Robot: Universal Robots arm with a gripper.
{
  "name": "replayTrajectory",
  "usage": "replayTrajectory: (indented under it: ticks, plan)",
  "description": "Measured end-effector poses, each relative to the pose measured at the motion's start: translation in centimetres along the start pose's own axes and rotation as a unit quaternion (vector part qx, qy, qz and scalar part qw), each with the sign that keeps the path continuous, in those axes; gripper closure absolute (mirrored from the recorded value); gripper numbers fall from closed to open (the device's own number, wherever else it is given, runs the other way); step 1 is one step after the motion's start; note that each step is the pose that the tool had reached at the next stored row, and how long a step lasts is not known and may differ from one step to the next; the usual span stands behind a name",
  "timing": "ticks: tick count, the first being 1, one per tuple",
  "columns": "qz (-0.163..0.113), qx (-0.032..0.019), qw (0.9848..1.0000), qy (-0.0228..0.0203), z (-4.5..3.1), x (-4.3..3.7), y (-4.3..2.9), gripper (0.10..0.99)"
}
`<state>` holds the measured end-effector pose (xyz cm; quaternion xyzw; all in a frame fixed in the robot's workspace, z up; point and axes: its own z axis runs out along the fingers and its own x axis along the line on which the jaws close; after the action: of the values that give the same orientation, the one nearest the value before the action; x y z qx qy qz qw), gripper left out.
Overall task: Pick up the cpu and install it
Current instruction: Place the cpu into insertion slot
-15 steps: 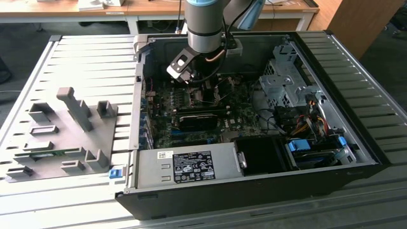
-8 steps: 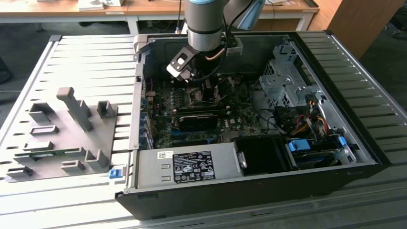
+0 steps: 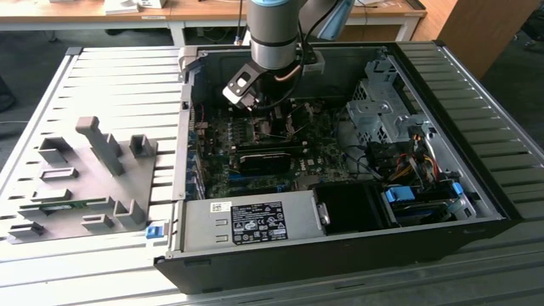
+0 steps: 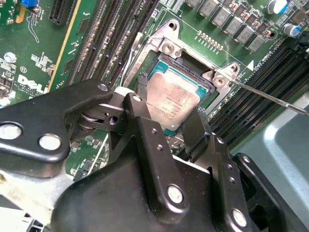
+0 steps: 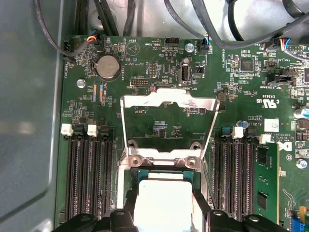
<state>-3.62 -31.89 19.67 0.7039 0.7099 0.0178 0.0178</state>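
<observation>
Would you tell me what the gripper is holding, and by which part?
The gripper holds the cpu by two opposite edges.

exterior view: high, far, whole computer case (image 3: 340, 255) | both wrist views: close, cpu (image 4: 171, 99) (image 5: 159, 193)

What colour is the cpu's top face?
Shiny silver, with a thin green rim; the cpu shows best in the second wrist view.

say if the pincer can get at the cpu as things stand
Likely yes: the pincer sits right at the cpu, the metal frame is swung open, and nothing lies between them.
</observation>
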Motion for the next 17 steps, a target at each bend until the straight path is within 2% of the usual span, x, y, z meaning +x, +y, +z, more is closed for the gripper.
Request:
replayTrajectory:
  ticks: [17]
  plan:
    - [0.0,-0.0002,1.0,0.0003,0.24,0.01,0.0,0.549]
